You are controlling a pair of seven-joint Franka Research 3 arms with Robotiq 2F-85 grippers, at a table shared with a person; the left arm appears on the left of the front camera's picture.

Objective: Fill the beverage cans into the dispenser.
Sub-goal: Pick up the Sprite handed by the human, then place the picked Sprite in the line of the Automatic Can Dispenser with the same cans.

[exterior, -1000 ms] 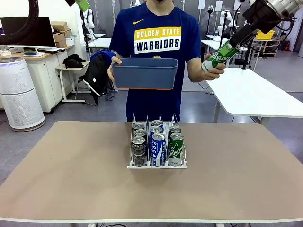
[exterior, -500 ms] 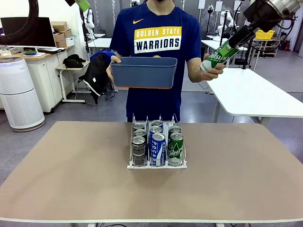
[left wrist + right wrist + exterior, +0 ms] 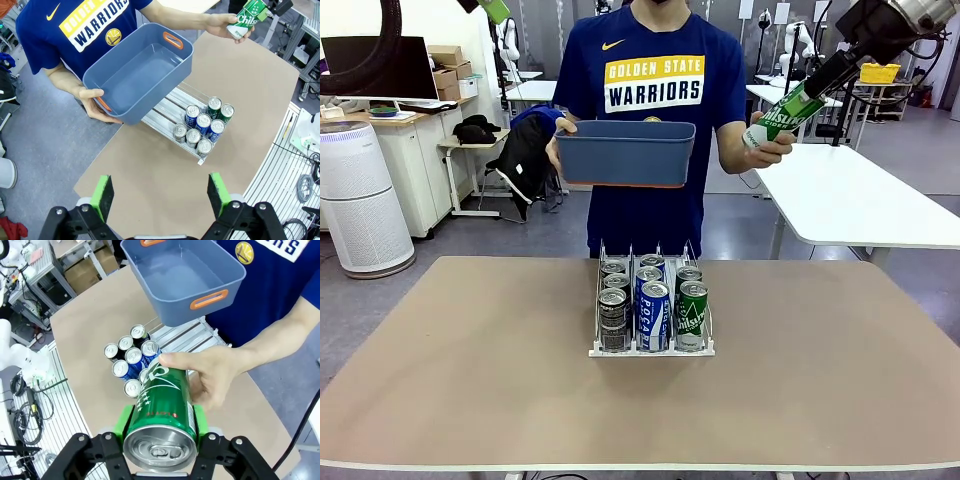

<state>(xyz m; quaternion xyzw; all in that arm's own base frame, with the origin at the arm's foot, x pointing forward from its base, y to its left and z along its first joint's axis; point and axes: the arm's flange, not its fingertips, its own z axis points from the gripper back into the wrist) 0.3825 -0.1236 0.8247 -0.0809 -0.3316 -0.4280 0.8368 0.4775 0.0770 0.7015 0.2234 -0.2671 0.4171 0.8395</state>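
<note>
— Fingers, front view? Right gripper (image 3: 798, 100) pinching green can (image 3: 782, 118), high at upper right, hand (image 3: 768, 143) on can too. Tub (image 3: 626, 153) above dispenser (image 3: 651, 305), broad bare table (image 3: 450, 360) either side.

— Left wrist? Left gripper (image 3: 162, 192) spread wide, empty, high over table; dispenser's far end hidden under tub.

— Right wrist? Pads clamped on can; one row cut off behind it.

The green can (image 3: 782, 117), gripped by fingers and the person's hand (image 3: 767, 143), has stayed still.
</note>
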